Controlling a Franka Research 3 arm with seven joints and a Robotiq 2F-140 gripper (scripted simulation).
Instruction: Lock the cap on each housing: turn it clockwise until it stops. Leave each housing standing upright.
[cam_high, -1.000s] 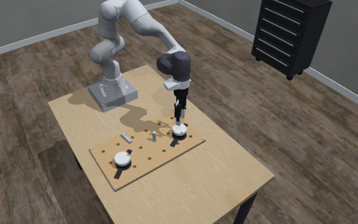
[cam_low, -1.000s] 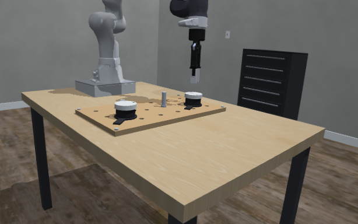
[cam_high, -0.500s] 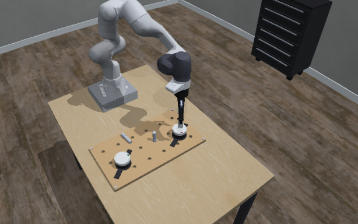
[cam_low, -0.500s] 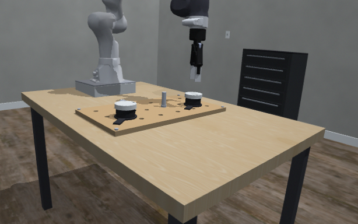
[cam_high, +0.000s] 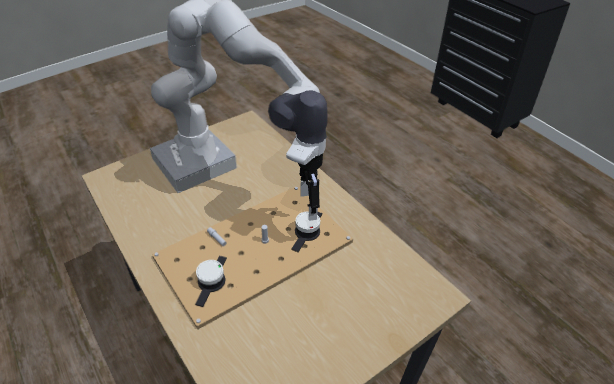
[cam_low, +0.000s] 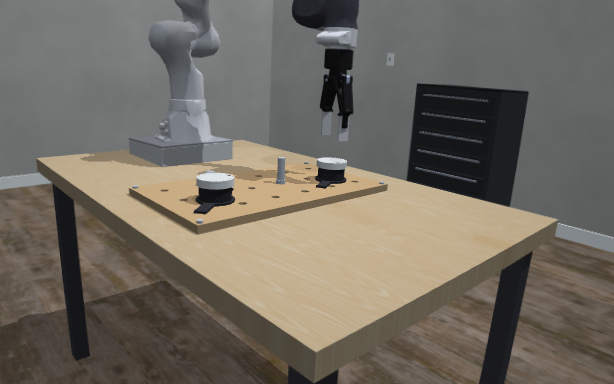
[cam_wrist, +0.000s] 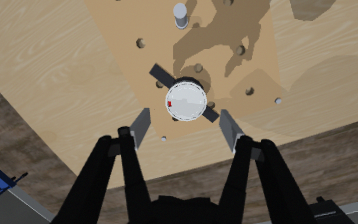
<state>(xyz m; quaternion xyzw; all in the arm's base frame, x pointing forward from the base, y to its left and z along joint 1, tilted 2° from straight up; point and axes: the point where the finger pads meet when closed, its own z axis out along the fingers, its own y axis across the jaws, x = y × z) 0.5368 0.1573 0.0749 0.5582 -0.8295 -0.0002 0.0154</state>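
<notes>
A plain room set up as a robotics test space: grey walls with a white baseboard (cam_high: 75, 62), worn wood-plank floor (cam_high: 500, 210), a black drawer cabinet (cam_high: 492, 55) by the wall, a wall switch plate (cam_low: 390, 59), and a dark-legged light wooden table (cam_low: 400, 240) carrying the bolted-down arm's base (cam_high: 175, 177) and a pegboard fixture (cam_high: 240, 290).

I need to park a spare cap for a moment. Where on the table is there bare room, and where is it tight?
Bare wood runs along the table between the pegboard and the near edge, and right of the board. It is tight on the board: two capped housings, an upright peg, a lying peg, with the open gripper overhead.
</notes>
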